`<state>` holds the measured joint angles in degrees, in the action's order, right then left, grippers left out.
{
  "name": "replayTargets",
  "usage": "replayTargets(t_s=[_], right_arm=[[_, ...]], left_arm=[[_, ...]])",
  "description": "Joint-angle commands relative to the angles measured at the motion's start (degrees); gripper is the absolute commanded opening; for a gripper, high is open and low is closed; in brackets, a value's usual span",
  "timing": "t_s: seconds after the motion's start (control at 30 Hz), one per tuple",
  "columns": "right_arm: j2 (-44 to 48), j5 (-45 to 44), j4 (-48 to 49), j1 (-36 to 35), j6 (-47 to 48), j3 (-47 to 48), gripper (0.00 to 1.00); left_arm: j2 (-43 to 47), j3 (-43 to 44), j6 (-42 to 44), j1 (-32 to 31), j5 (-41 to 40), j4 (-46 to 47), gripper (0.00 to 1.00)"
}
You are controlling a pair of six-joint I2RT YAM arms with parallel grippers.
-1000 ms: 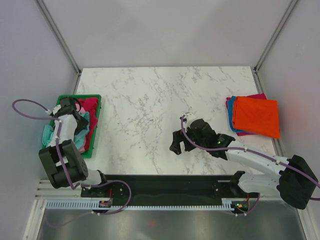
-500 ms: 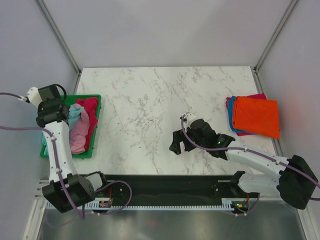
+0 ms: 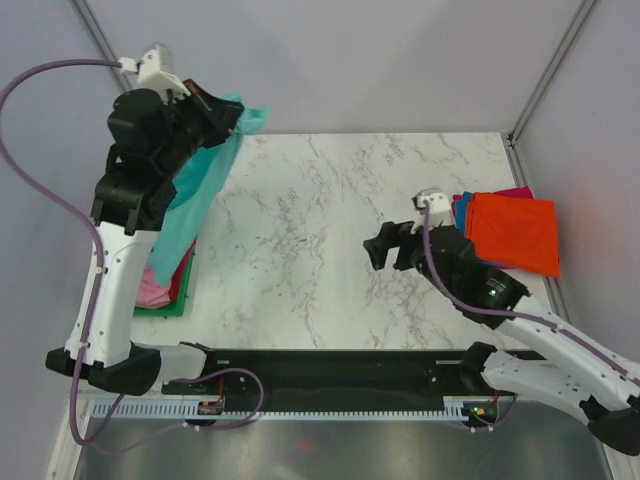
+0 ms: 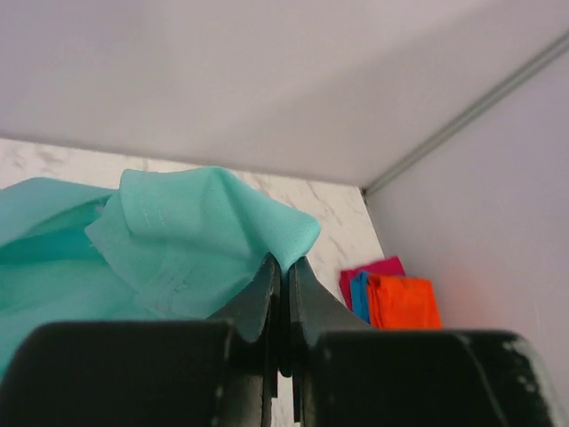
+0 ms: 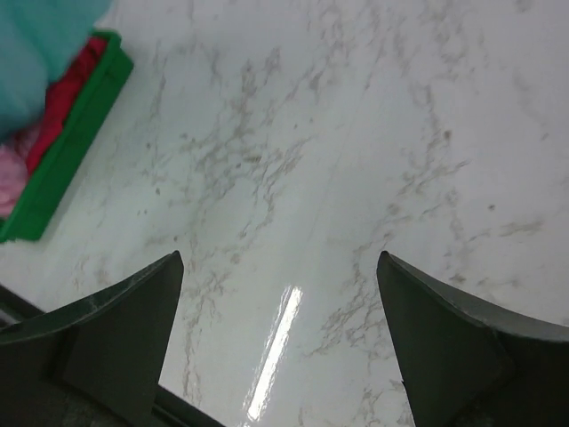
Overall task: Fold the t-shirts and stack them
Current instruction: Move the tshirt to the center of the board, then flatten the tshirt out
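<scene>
Teal t-shirt [image 3: 205, 175] hangs below the left jaws, clamped by a hem, perhaps — pickup step. Right jaws gape, empty. Next: spread it flat on the desk [image 3: 320, 190] between both jaws.

White marbled table [image 5: 444, 89] lies beneath my right gripper [image 5: 280, 267], light glare [image 5: 271, 349] just under it; grey walls [image 3: 350, 60] beyond.

Teal t-shirt [image 3: 205, 185], plain, no print. White marble table [image 3: 330, 190], veined in grey. Green tray [image 5: 78, 135] with a red t-shirt [image 3: 183, 268] and what looks like a pink t-shirt [image 3: 150, 290]. Plain orange t-shirt [image 3: 515, 232] over blue t-shirt [image 3: 461, 225] and magenta t-shirt [image 3: 518, 190] edges.
</scene>
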<state>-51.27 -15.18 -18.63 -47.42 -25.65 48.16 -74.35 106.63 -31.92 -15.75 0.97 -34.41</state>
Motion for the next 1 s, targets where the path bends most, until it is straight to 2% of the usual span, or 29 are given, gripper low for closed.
replayTargets(t_s=[0.0,0.03,0.07,0.17,0.2,0.33,0.37,0.47,0.5,0.57,0.67,0.87,0.97], right_arm=[[8.52,-18.01,-7.36,0.05,0.08,4.22,0.98],[10.29,-22.31,-8.34,0.05,-0.45,4.31,0.98],[11.87,-24.26,-9.22,0.13,-0.8,3.96,0.98],[17.33,-26.21,-11.42,0.05,-1.16,2.73,0.98],[18.82,-26.13,-13.43,0.05,-1.68,2.55,0.98],[19.72,-19.56,-16.17,0.05,-3.09,0.1,0.98],[19.28,-13.79,-15.74,0.05,-2.92,-0.69,0.98],[13.93,-4.8,-11.7,-0.04,-3.26,-3.59,0.98],[9.56,-0.07,-8.99,0.04,-3.53,-4.04,0.98],[1.49,3.22,-6.43,-0.04,-3.53,-3.78,0.98],[-9.41,5.25,-5.01,-0.04,-2.57,-0.89,0.98],[-27.36,9.9,-0.37,-0.04,-1.95,3.87,0.98],[-32.21,11.66,2.45,-0.04,-1.25,4.22,0.98]], left_arm=[[-2.2,-4.04,2.3,-6.91,2.9,-0.04,0.08],[-2.9,-5.97,1.87,-9.02,2.37,0.05,0.11],[-4.74,-9.65,1.78,-13.21,2.54,0.31,0.35],[-9.57,-15.89,2.74,-19.47,7.54,-0.3,0.84],[-10.29,-17.4,2.39,-20.63,7.81,-0.3,0.89],[-10.12,-23.56,1.95,-23.36,4.4,-0.39,0.93],[-9.33,-24.01,2.04,-23.36,3.34,-0.74,0.93],[-5.56,-24.45,2.65,-23.36,-4.9,-4.24,0.93],[-3.02,-24.63,3.0,-23.28,-10.32,-6.87,0.93],[-0.03,-25.76,3.18,-23.1,-17.89,-9.08,0.93],[6.74,-29.19,3.79,-21.61,-22.58,-11.37,0.92],[20.19,-39.73,3.71,-15.38,-26.99,-13.48,0.92],[25.64,-44.66,3.62,-11.77,-26.46,-13.4,0.9]])
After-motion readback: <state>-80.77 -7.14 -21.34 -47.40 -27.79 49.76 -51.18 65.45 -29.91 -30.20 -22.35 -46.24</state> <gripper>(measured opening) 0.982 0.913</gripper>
